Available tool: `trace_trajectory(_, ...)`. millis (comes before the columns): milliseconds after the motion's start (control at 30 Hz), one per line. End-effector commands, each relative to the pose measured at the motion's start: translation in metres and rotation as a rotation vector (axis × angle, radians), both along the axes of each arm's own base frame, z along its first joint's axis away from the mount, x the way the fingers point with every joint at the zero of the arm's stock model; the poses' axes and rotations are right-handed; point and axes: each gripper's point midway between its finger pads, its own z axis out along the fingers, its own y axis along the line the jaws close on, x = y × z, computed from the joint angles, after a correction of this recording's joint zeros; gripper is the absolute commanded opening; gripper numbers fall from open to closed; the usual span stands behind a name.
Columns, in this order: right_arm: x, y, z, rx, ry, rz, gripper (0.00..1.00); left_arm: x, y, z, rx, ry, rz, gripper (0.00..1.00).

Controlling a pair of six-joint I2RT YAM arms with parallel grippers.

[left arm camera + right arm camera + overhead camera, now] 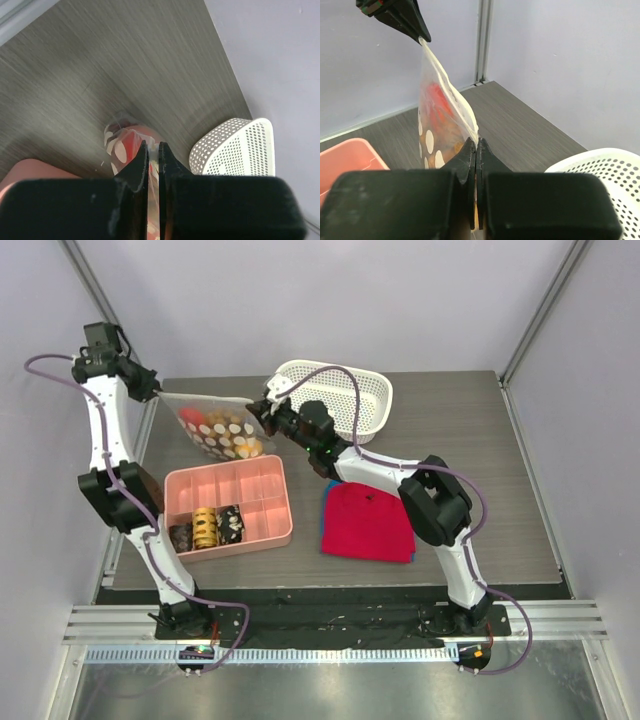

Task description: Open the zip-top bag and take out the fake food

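The zip-top bag, clear with white dots, hangs stretched in the air between my two grippers, above the table's back left. My left gripper is shut on its left top corner, and my right gripper is shut on the right end of its whitish mouth strip. The fake food shows through the plastic: a red piece and orange-yellow bits. In the left wrist view the bag hangs past my pinched gripper. In the right wrist view the bag runs from my gripper up to the left gripper.
A white mesh basket stands at the back, just right of the bag. The pink tray lies below the bag, with a yellow coil and dark blocks in its near compartments. A red cloth lies under the right arm.
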Motion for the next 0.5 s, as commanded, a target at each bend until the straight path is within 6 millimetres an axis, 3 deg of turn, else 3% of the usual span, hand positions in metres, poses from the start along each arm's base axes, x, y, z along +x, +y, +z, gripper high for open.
trace_trajectory(0,0.0,-0.03,0.068,0.117,-0.135,-0.005,0.01,-0.005,0.042,0.027,0.107,-0.083,0.106,0.0)
trace_trajectory(133,-0.008,-0.026,0.058,0.102,-0.129,0.064,0.01,-0.008,0.046,0.033,0.11,-0.083,0.105,0.0)
trace_trajectory(200,-0.014,-0.02,0.057,0.109,-0.125,0.106,0.01,-0.011,0.034,0.034,0.058,-0.08,0.088,0.16)
trace_trajectory(233,-0.015,-0.019,0.059,0.109,-0.13,0.11,0.01,-0.013,0.023,0.03,0.011,-0.07,0.068,0.28)
trace_trajectory(267,-0.018,-0.014,0.057,0.096,-0.137,0.131,0.01,-0.017,0.009,0.039,-0.033,-0.095,0.041,0.45)
trace_trajectory(300,-0.019,-0.011,0.058,0.089,-0.141,0.143,0.01,-0.018,-0.003,0.041,-0.059,-0.106,0.017,0.55)
trace_trajectory(333,-0.02,-0.01,0.059,0.083,-0.145,0.144,0.01,-0.024,-0.014,0.034,-0.099,-0.084,0.021,0.61)
trace_trajectory(367,-0.022,-0.008,0.06,0.079,-0.151,0.148,0.01,-0.033,-0.024,0.05,-0.111,-0.12,0.012,0.7)
trace_trajectory(400,-0.023,-0.007,0.06,0.069,-0.16,0.151,0.01,-0.036,-0.032,0.057,-0.125,-0.145,0.006,0.73)
trace_trajectory(467,-0.027,-0.004,0.061,0.058,-0.168,0.16,0.01,-0.046,-0.041,0.052,-0.191,-0.132,0.048,0.75)
